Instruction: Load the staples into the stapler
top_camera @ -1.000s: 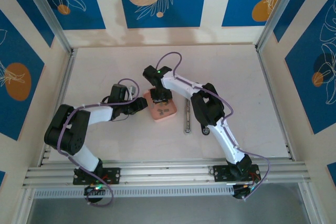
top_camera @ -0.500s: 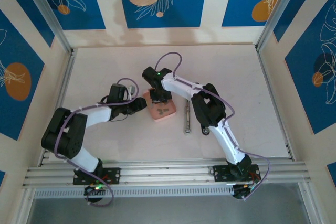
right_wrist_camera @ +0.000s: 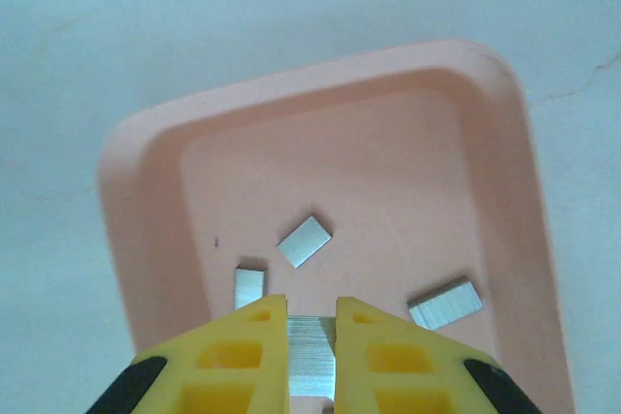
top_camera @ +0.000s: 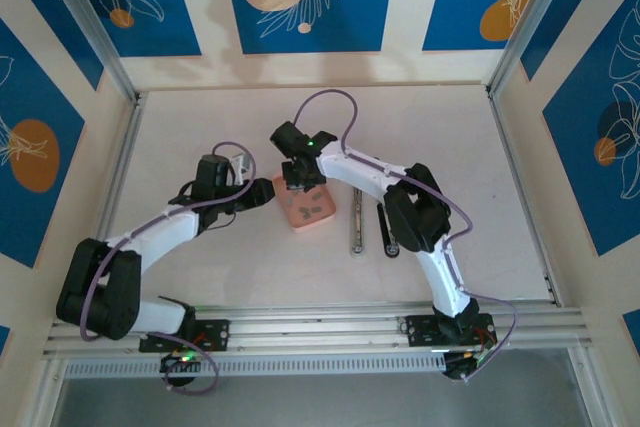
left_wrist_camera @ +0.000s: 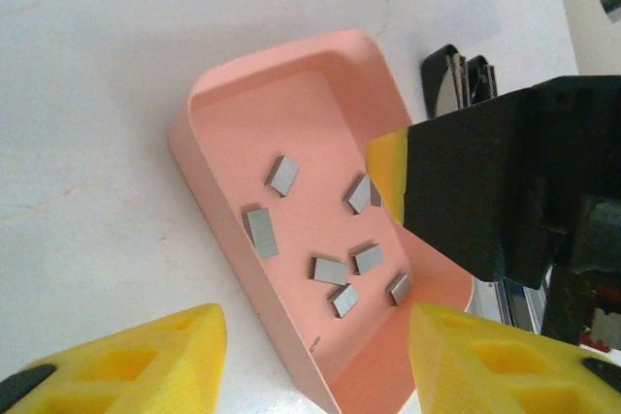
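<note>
Surveying pink tray (top_camera: pixel 298 221), stapler (top_camera: pixel 355 222) at 3 o'clock, we saw left gripper (left_wrist_camera: pixel 310 336) jaws apart, right gripper (right_wrist_camera: pixel 311 322) clamping staples (right_wrist_camera: pixel 310 356).

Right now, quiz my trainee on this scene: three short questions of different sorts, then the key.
1. True or false: the right gripper pinches a staple strip over the pink tray.
2. In the top view, the stapler lies: A) inside the tray, B) on the table to the tray's right, C) to the tray's left.
3. Fill in: the left gripper has its jaws standing ____.
Key: 1 true; 2 B; 3 open.
</note>
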Robot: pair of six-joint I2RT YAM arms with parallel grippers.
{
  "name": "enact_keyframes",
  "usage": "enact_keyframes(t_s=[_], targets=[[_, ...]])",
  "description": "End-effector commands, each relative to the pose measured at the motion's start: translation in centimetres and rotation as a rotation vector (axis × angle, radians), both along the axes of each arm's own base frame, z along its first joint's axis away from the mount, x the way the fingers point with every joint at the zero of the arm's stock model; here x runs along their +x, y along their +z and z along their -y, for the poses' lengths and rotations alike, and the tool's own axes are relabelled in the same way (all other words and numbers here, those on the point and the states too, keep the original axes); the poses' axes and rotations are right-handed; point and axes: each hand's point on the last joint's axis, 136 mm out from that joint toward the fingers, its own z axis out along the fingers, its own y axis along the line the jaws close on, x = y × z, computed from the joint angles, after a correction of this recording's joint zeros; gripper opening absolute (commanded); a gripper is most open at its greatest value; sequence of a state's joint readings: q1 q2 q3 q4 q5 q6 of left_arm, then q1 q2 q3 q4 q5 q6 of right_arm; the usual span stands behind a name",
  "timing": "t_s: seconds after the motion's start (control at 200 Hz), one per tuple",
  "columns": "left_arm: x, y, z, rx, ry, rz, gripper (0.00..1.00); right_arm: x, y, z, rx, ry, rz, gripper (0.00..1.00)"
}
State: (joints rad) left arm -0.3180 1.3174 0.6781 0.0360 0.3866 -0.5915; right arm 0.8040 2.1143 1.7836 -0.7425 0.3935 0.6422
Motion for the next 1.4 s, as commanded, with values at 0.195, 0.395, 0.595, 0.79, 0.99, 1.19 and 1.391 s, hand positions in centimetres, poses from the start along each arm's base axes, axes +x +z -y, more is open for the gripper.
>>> enact_keyframes(t_s=[0.195,0.395,0.595,0.79,0.99,1.19,1.391], targets=[[-0.3,1.3,0.0,0.009,-0.027,0.082,0.56,-0.7,4.3,1.7,0.064,-0.048,0.163,0.15],[-0.3,2.1,1.1,-0.018,-0.064,0.164,0.59,-1.5,5.1,3.4,0.077,-0.071,0.233,0.15],[-0.1,1.9,1.8,-0.028,-0.073,0.216,0.59,-1.7,5.3,4.3,0.080,-0.066,0.287,0.15],[-0.4,2.2,3.1,-0.052,-0.121,0.276,0.59,-2.0,5.7,5.7,0.086,-0.093,0.336,0.14],[-0.8,2.7,4.7,-0.057,-0.188,0.347,0.59,-3.3,5.8,7.7,0.080,-0.138,0.364,0.15],[-1.5,3.1,6.6,-0.046,-0.239,0.422,0.59,-5.5,5.3,10.4,0.067,-0.197,0.357,0.15],[-1.7,3.0,7.9,-0.011,-0.271,0.472,0.60,-8.4,4.8,12.5,0.040,-0.231,0.350,0.15]])
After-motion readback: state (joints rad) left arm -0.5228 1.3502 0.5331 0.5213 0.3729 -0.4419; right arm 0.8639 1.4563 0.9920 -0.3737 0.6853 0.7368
